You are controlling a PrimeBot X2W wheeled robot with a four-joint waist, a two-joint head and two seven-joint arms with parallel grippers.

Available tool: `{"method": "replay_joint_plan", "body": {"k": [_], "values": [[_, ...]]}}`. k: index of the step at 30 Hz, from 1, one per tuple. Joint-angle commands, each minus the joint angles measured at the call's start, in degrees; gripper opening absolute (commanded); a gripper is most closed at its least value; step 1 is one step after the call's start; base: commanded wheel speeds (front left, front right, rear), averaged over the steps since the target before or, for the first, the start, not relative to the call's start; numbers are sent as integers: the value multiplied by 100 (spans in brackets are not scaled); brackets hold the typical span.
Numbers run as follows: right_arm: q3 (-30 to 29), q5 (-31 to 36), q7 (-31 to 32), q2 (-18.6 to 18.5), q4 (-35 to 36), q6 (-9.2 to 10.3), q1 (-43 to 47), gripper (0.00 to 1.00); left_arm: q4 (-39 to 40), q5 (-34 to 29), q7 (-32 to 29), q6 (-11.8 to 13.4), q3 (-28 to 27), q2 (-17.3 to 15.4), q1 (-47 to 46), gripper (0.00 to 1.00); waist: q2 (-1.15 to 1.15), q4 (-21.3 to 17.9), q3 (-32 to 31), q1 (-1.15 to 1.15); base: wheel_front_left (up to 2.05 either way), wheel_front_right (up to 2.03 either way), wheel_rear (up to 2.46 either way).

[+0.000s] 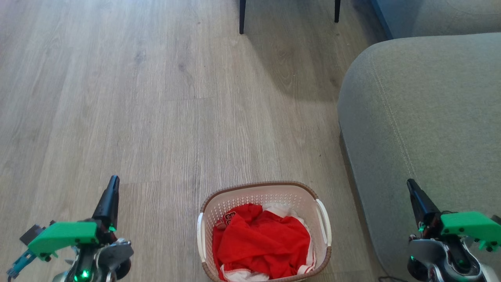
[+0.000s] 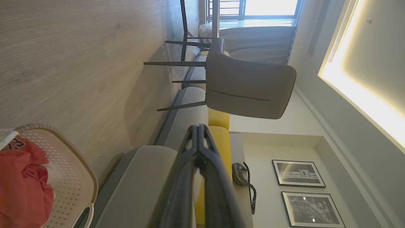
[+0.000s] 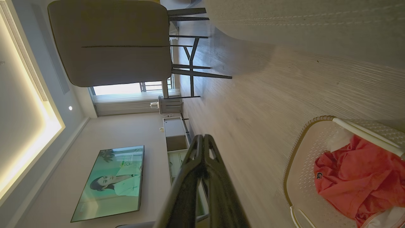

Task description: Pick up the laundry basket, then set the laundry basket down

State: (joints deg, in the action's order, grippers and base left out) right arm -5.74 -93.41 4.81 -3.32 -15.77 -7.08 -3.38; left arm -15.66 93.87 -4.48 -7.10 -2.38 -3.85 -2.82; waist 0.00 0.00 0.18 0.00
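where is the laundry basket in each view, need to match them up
Head view: laundry basket at bottom centre.
Left wrist view: laundry basket in the bottom left corner.
Right wrist view: laundry basket at the lower right.
Shared landmark: the red garment inside it.

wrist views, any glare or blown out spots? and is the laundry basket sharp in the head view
Left wrist view: the window is blown out and the ceiling light strip glares. Right wrist view: a ceiling light strip glares at the left too. Head view: the laundry basket is sharp and evenly lit, with a soft shadow on the floor by the chair legs.
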Motion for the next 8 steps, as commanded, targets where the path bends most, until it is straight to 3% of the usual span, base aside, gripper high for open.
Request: {"method": "replay_joint_plan", "body": {"k": [1, 8], "values": [[86, -12, 36, -75, 184, -41, -265, 0, 172, 4, -33, -38, -205, -54, -320, 0, 0, 0, 0, 0, 0, 0, 0], [72, 0, 47, -65, 184, -41, -266, 0, 171, -11, -47, -38, -222, -42, -321, 0, 0, 0, 0, 0, 0, 0, 0]]}}
